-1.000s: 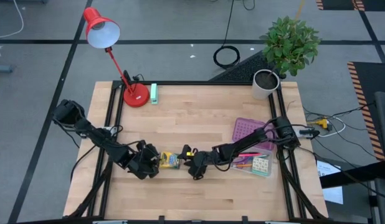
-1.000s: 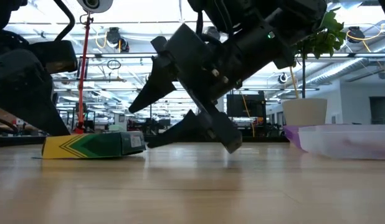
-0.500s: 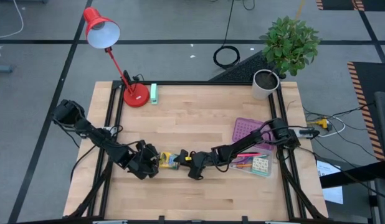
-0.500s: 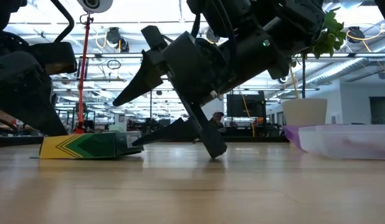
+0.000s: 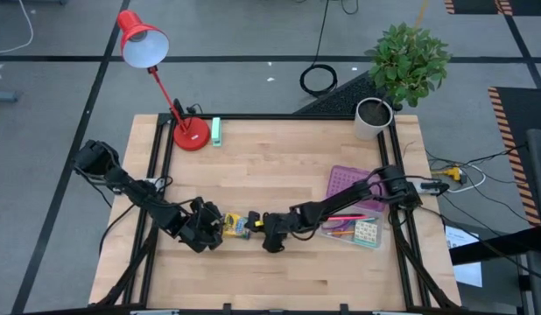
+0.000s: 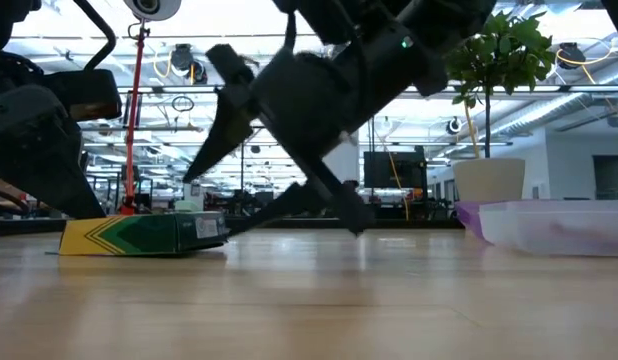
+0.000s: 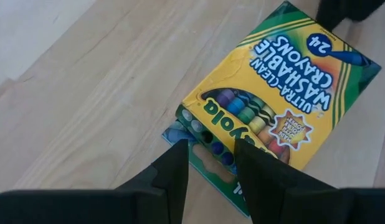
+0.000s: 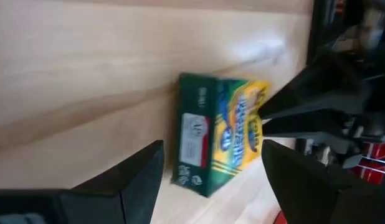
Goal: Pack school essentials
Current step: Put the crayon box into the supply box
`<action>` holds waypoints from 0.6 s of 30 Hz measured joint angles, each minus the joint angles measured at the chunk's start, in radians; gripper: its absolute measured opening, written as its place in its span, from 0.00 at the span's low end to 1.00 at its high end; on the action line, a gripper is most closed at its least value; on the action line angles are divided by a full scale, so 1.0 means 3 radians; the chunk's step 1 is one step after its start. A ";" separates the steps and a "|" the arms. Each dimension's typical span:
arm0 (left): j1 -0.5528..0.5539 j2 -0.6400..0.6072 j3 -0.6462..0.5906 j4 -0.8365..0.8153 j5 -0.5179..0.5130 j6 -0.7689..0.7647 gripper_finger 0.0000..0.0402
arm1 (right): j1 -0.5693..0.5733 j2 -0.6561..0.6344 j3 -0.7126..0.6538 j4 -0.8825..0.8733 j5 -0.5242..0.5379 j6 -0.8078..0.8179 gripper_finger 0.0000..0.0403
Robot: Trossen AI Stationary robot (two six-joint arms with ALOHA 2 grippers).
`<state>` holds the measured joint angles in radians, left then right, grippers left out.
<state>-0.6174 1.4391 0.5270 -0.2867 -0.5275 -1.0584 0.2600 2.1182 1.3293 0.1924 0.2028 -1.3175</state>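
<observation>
A yellow-green crayon box (image 5: 238,226) lies flat on the wooden table near its front middle, between my two grippers. My left gripper (image 7: 209,146) stands at the box's opened flap end (image 7: 205,134), its fingers a little apart. My right gripper (image 8: 212,144) is wide open at the box's other end (image 8: 194,140), slanting down toward the table. The purple tray (image 5: 345,179) at the right holds pencils (image 5: 340,229) and a pale patterned pack (image 5: 367,232). My left gripper has its fingertips (image 7: 179,149) over the box's flap end; I cannot tell whether they touch it. My right gripper's lower finger (image 6: 251,218) reaches level along the table to the box's end (image 6: 221,228); I cannot tell whether it touches.
A red desk lamp (image 5: 190,133) and a mint-green block (image 5: 216,131) stand at the far left. A potted plant (image 5: 373,118) stands at the far right corner. Bare wood lies in the table's middle and along its near edge.
My right gripper has moved toward the table's left edge, up to the crayon box, staying wide open with its lower finger coming down near the table.
</observation>
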 joint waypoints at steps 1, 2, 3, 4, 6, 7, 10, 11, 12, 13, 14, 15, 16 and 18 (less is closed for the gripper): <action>0.0000 0.0000 0.0000 -0.0001 0.0001 -0.0006 0.33 | 0.0000 0.0026 0.0030 -0.0007 -0.0005 -0.0018 0.66; 0.0000 0.0001 0.0000 0.0001 0.0000 -0.0006 0.33 | 0.0000 0.0046 0.0068 -0.0020 -0.0027 -0.0033 0.66; -0.0001 0.0001 -0.0001 0.0001 0.0000 -0.0005 0.33 | 0.0000 0.0053 0.0098 -0.0068 -0.0060 -0.0039 0.66; 0.0000 0.0001 -0.0001 0.0001 0.0002 -0.0007 0.33 | 0.0000 0.0058 0.0119 -0.0104 -0.0074 -0.0032 0.66; -0.0001 0.0001 0.0000 0.0000 0.0000 -0.0024 0.33 | 0.0003 0.0067 0.0143 -0.0095 -0.0071 -0.0021 0.66; 0.0000 0.0001 -0.0001 0.0001 0.0001 -0.0028 0.33 | 0.0003 0.0068 0.0143 -0.0099 -0.0070 -0.0023 0.66; 0.0000 0.0001 -0.0001 -0.0001 0.0001 -0.0035 0.33 | -0.0013 0.0068 0.0143 -0.0095 -0.0073 -0.0027 0.66; 0.0000 0.0001 -0.0001 -0.0002 0.0002 -0.0036 0.33 | -0.0021 0.0068 0.0143 -0.0098 -0.0073 -0.0022 0.66; 0.0000 0.0001 0.0000 -0.0008 0.0002 -0.0044 0.33 | -0.0035 0.0069 0.0143 -0.0112 -0.0073 -0.0016 0.66; -0.0001 0.0001 0.0000 -0.0015 0.0002 -0.0050 0.33 | -0.0047 0.0079 0.0143 -0.0118 -0.0073 -0.0012 0.66; -0.0001 0.0001 0.0000 -0.0021 0.0002 -0.0056 0.33 | -0.0060 0.0084 0.0143 -0.0120 -0.0073 0.0002 0.66; -0.0001 0.0001 0.0000 -0.0025 0.0002 -0.0059 0.33 | -0.0074 0.0087 0.0143 -0.0130 -0.0074 0.0024 0.66; -0.0001 0.0001 0.0000 -0.0025 0.0001 -0.0060 0.33 | -0.0085 0.0089 0.0143 -0.0137 -0.0078 0.0041 0.66; -0.0001 0.0001 0.0000 -0.0025 0.0003 -0.0064 0.33 | -0.0111 0.0090 0.0143 -0.0136 -0.0081 0.0059 0.66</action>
<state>-0.6178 1.4395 0.5270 -0.2943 -0.5266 -1.0775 0.2267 2.1453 1.3724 0.1517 0.1783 -1.2998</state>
